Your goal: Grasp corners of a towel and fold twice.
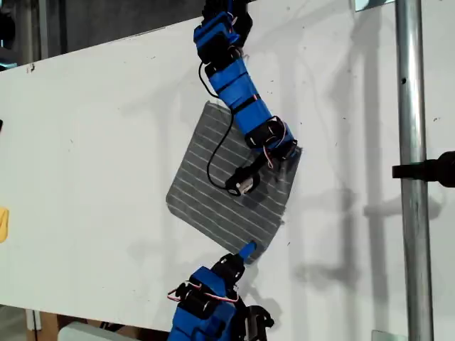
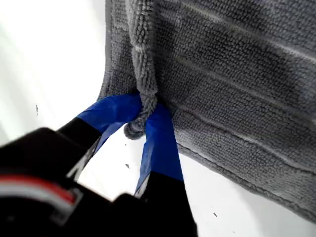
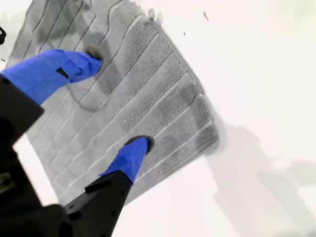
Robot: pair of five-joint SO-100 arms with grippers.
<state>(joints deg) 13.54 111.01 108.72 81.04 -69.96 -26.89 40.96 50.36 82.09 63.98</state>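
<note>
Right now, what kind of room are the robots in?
Probably a workshop or robot lab. A plain white table holds a grey towel for folding practice, a metal pole with a clamp stands at the exterior view's right, and two blue robot arms work there.

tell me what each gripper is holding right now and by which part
My first gripper pinches the towel by a bunched corner. My second gripper is open over the towel, holding nothing.

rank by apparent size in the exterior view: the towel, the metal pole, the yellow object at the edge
1. towel, the largest patch
2. metal pole, long but thin; it may stand nearer the camera, so its rank is unsure
3. yellow object, a small sliver cut off by the exterior view's left edge
</note>
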